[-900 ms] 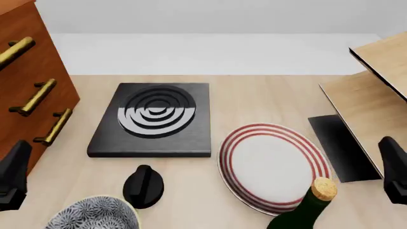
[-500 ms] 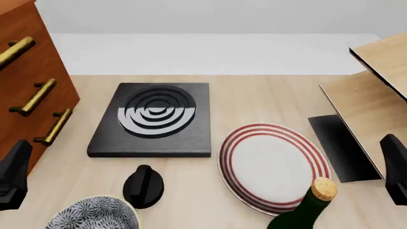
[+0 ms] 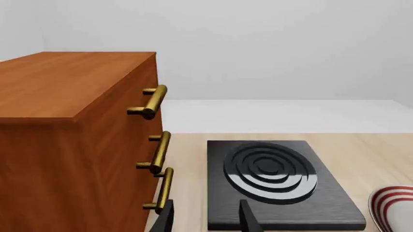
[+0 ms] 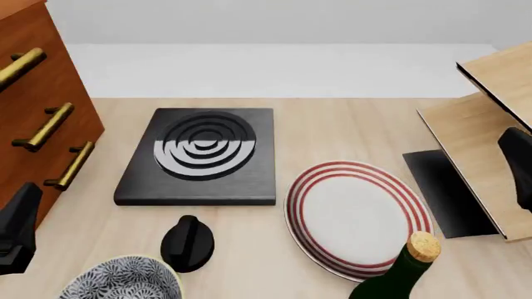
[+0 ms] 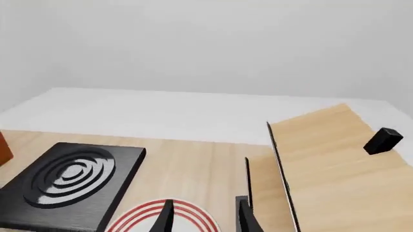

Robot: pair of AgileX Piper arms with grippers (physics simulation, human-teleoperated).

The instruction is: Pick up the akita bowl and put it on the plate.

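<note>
Blue-patterned akita bowl point(image 4: 121, 279) sits just beside the left end effector point(image 3: 205, 220), whose fingers are spread.

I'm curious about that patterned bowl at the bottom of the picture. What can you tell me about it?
The akita bowl is round and deep, covered in a dense dark blue-black and white starburst pattern, with a pale yellowish rim. It looks like glazed ceramic. It stands upright on the wooden table, at the near left, partly cut off by the picture's edge. A black knob-like object sits just beyond it. No claw touches it.
</note>
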